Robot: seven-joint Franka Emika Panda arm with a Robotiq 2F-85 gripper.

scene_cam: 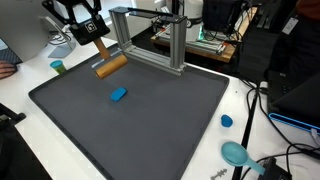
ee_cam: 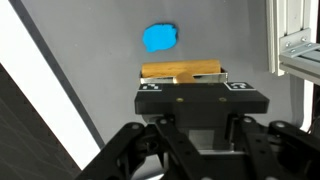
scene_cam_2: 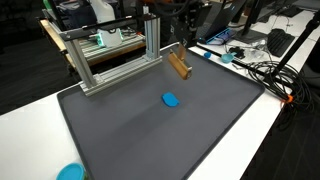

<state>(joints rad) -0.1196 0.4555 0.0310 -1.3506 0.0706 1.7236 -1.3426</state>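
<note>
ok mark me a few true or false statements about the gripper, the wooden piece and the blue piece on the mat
1. The gripper is shut on the wooden piece. True.
2. The wooden piece lies loose on the mat. False: the gripper holds it.
3. The blue piece lies on the mat, apart from the wooden piece. True.
4. The blue piece sits inside the metal frame. False: it lies out on the open mat, in front of the frame.
</note>
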